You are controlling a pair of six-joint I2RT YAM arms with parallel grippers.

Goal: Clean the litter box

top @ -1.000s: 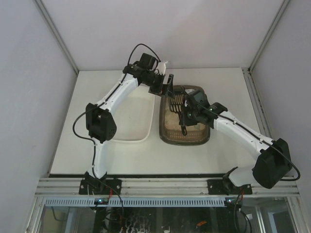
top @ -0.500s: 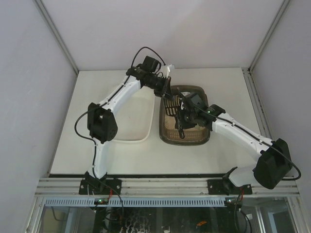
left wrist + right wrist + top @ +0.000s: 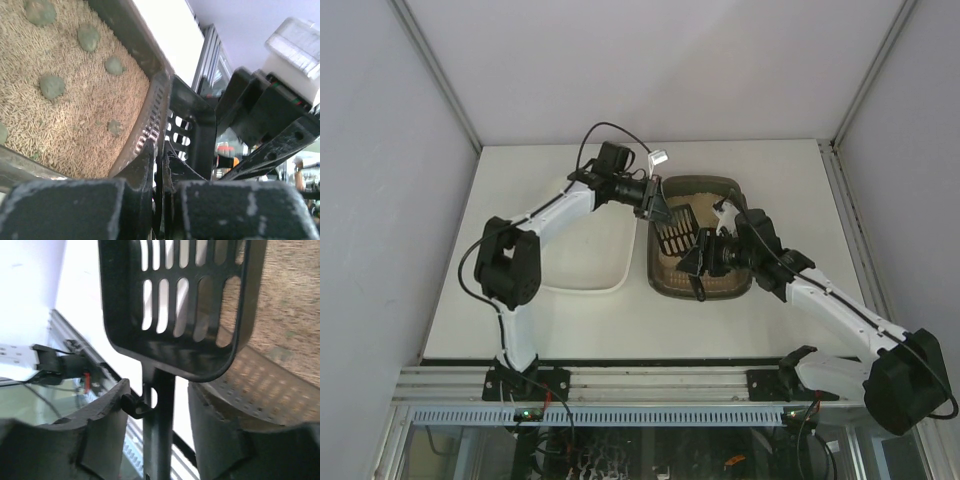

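White tabletop, smooth, between pale walls. A glossy white tray sits left. My left gripper is clamped on the rim of the black slotted plastic scoop. Below it, just beside the tray, sits the litter box: dark, rounded, beige pellets, grey-green lumps. My right gripper stands apart, flanking the scoop's handle.

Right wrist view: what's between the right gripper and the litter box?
The black slotted scoop: handle between the right gripper's open jaws, head over the litter box's rim, seen in the right wrist view.
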